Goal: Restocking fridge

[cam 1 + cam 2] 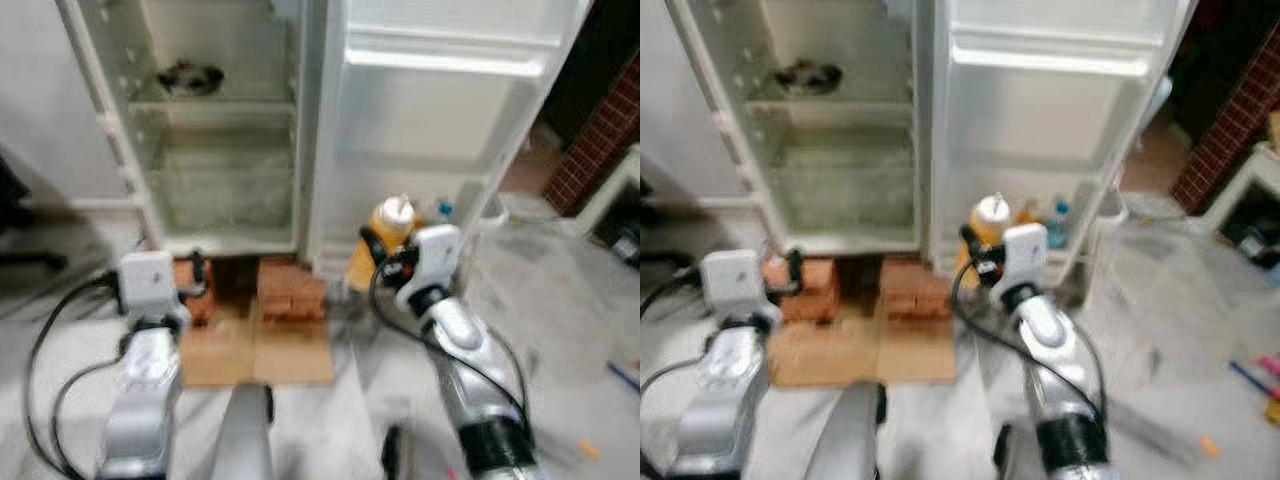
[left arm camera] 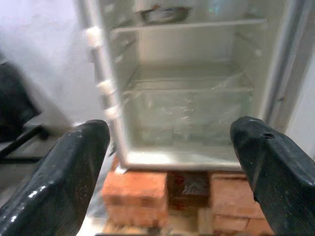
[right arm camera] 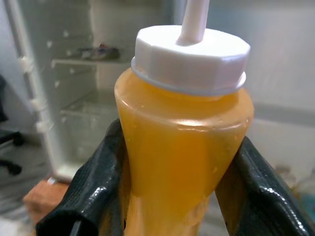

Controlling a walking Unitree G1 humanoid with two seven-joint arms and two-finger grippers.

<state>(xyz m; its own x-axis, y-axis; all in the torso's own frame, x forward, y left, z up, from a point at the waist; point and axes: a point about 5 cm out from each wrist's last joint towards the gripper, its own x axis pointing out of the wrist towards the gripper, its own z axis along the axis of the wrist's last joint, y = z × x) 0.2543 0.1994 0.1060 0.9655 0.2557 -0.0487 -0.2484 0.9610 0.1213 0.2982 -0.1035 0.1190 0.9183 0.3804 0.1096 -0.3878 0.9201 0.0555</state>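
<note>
fridge [image 1: 225,130] on bricks [image 1: 290,290] | door [image 1: 440,110] right | bottle [image 1: 385,245] before door

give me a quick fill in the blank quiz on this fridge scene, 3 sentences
1. The right gripper is shut on a bottle of ____ sauce.
2. The bottle's cap is ____ in colour.
3. The fridge stands on ____, with its door open.

Missing words: yellow; white; bricks

Glossy translucent orange plastic squeeze bottle [image 3: 183,147] with matt white ribbed cap [image 3: 191,58]; rough red bricks [image 2: 137,194]; glossy black gripper fingers [image 3: 93,194].
</note>
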